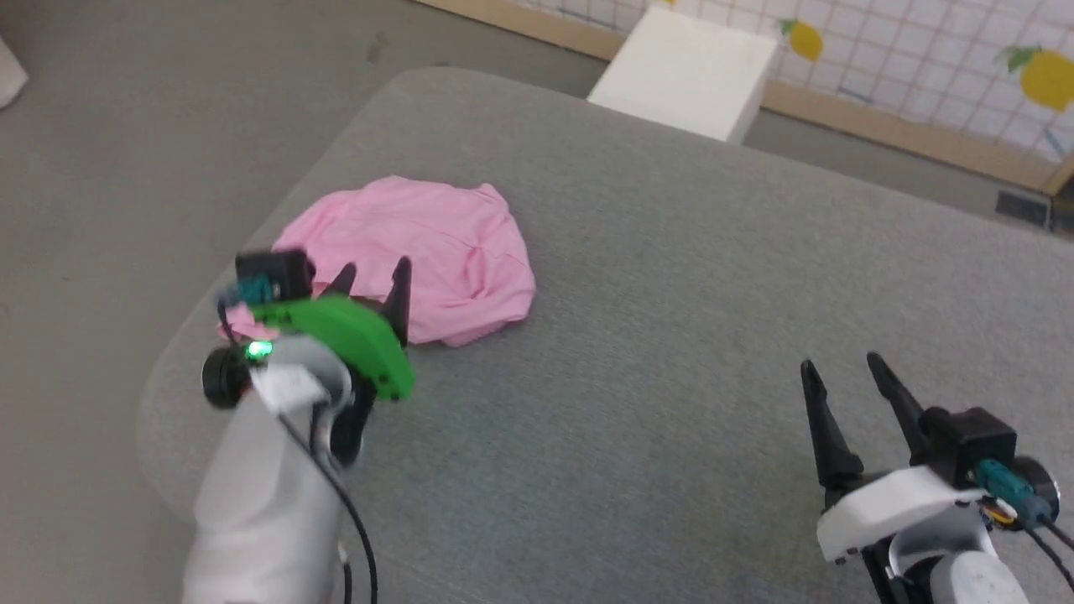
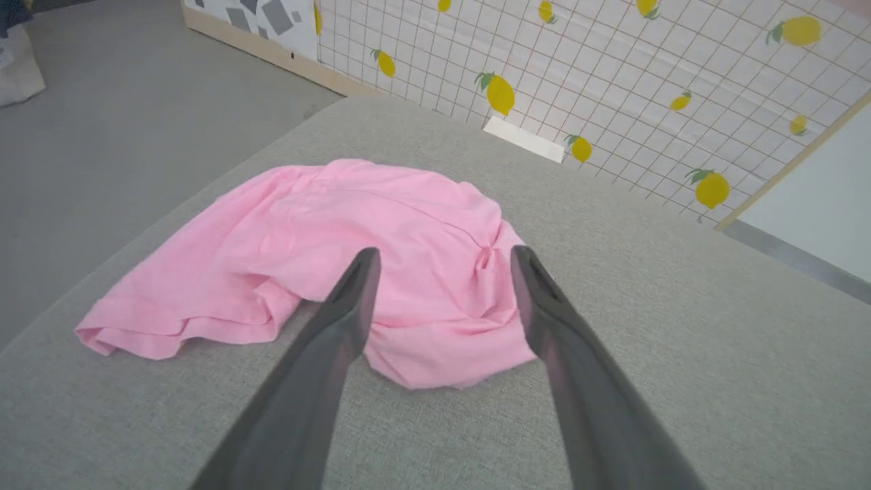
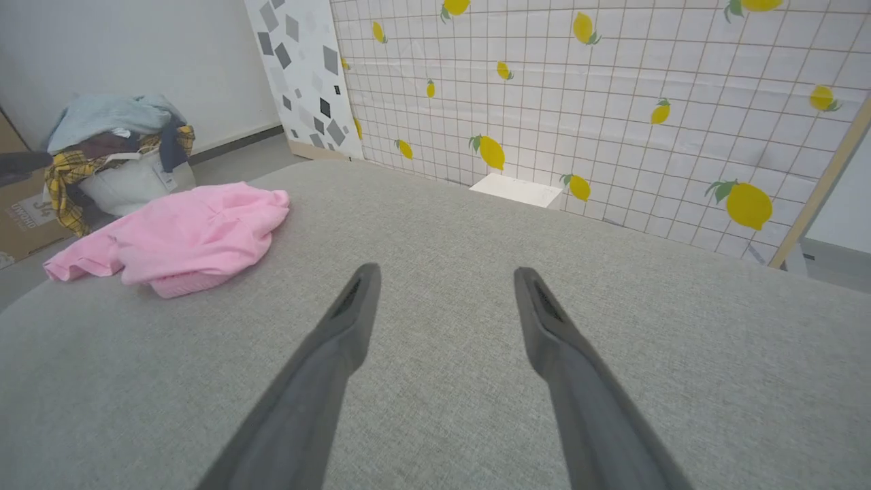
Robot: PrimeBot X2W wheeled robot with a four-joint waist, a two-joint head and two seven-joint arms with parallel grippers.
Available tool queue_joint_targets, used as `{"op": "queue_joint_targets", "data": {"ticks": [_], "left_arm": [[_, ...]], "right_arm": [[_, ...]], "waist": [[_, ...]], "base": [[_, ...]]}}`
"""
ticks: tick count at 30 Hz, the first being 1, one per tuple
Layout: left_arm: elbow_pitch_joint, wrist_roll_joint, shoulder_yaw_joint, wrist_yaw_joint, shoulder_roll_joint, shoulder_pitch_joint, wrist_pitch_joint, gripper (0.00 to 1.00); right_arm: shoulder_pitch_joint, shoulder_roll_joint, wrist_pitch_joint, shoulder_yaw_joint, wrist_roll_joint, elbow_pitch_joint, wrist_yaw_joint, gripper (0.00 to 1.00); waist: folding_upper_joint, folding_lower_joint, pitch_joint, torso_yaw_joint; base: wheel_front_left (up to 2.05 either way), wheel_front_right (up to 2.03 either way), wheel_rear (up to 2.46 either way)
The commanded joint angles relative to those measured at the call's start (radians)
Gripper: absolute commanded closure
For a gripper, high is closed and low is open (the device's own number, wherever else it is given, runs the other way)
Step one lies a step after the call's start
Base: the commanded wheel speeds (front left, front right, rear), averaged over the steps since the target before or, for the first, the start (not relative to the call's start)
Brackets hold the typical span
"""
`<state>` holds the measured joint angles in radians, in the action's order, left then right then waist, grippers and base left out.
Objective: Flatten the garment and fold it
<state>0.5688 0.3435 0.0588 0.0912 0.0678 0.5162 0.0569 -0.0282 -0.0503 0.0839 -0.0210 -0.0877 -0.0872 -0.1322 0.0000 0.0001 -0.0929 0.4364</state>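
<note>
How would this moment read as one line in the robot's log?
garment: crumpled, not yet flattened, on grey padded surface | left gripper: open, at garment's near edge | right gripper: open, away from garment

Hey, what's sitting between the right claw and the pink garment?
Nothing; the grey fabric surface lies bare between the right claw and the garment, plain in the head view and right wrist view.
</note>
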Motion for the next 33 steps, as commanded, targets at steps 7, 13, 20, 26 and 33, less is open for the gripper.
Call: {"op": "queue_joint_targets", "data": {"ticks": [7, 13, 20, 26, 33], "left_arm": [[0.221, 0.092, -0.005, 0.019, 0.038, 0.221, 0.295, 0.00], [0.328, 0.095, 0.018, 0.021, 0.049, 0.251, 0.370, 0.00], [0.368, 0.103, 0.002, -0.016, 0.053, 0.245, 0.283, 1.00], [0.274, 0.117, -0.026, -0.006, 0.059, 0.340, 0.089, 1.00], [0.129, 0.137, 0.071, 0.033, 0.027, 0.421, 0.112, 1.00]], "right_arm": [[-0.032, 0.000, -0.047, -0.028, 0.049, 0.075, 0.002, 0.00], [-0.029, 0.000, -0.061, -0.039, 0.060, 0.106, 0.002, 0.00], [-0.031, 0.000, -0.060, -0.043, 0.054, 0.106, 0.002, 0.00], [-0.034, 0.000, -0.038, -0.030, 0.030, 0.068, 0.002, 0.00], [-0.033, 0.000, 0.001, -0.021, -0.021, 0.007, 0.002, 0.00]], "waist": [[0.0000, -0.0001, -0.198, -0.169], [0.0000, -0.0001, -0.245, -0.193], [0.0000, -0.0001, -0.233, -0.196], [0.0000, -0.0001, -0.162, -0.217], [0.0000, -0.0001, -0.064, -0.298]], "base": [[0.00, 0.00, 0.00], [0.00, 0.00, 0.00], [0.00, 0.00, 0.00], [0.00, 0.00, 0.00], [0.00, 0.00, 0.00]]}}
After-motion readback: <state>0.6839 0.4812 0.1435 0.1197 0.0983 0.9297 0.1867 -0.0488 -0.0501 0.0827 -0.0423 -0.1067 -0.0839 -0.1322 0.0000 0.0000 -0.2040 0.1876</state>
